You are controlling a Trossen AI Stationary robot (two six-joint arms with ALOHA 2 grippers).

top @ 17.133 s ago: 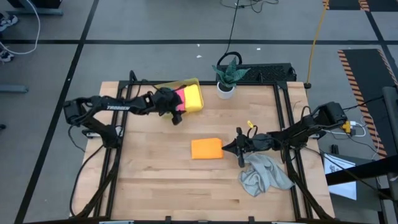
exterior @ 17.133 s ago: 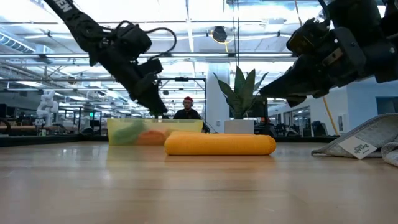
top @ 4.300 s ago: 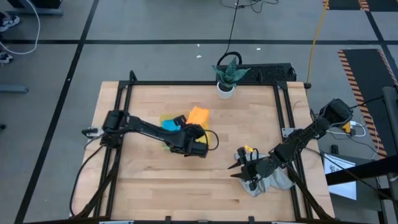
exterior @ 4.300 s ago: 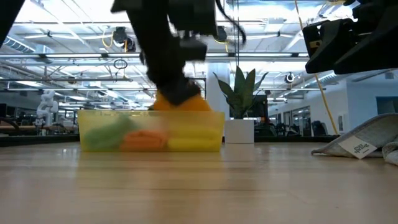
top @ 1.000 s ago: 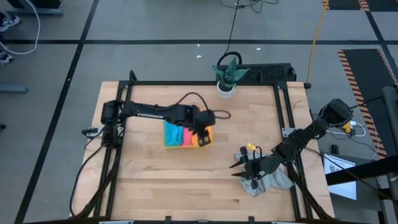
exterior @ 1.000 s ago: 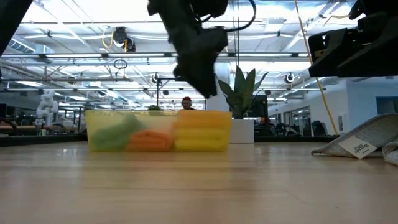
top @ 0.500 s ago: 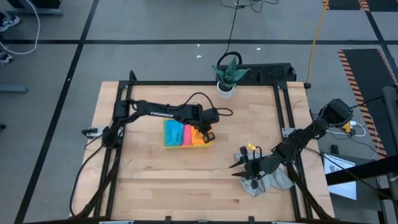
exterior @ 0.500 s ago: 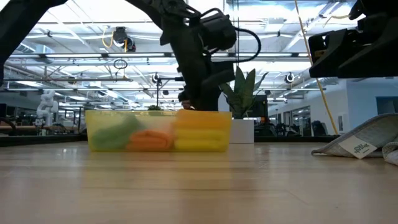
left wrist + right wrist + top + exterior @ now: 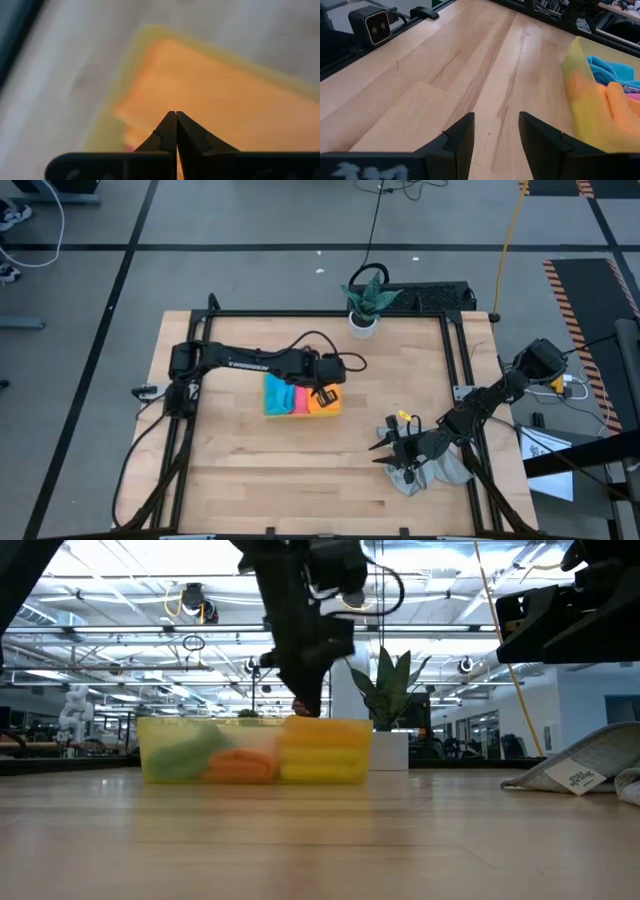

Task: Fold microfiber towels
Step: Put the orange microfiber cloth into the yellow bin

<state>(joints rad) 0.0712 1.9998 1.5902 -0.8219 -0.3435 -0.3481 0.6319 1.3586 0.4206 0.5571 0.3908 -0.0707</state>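
A translucent yellow tray [image 9: 268, 412] holds a blue towel [image 9: 274, 392], a pink towel [image 9: 294, 396] and an orange towel [image 9: 330, 405] side by side. My left gripper [image 9: 323, 393] is shut, its tips slanting down just over the orange towel [image 9: 215, 95] at the tray's right end. A grey towel [image 9: 440, 472] lies crumpled near the right front. Above its left edge my right gripper [image 9: 379, 453] stands open with nothing between its fingers [image 9: 495, 132], pointing toward the tray [image 9: 577, 95]. My left gripper's shut fingertips [image 9: 304, 710] stand at the top of the orange towel [image 9: 325, 728], slanting down from above. I cannot tell whether they touch it.
A small potted plant [image 9: 364, 304] stands at the table's far edge. Black frame rails [image 9: 452, 370] run along the left, right and far sides. Bare wood [image 9: 290, 470] lies between the tray and the near edge.
My left gripper has moved across to the top of the orange towel and has tipped more steeply downward. The tray has moved toward the middle of the table, and the orange towel, which lay loose on the table, is now in it.
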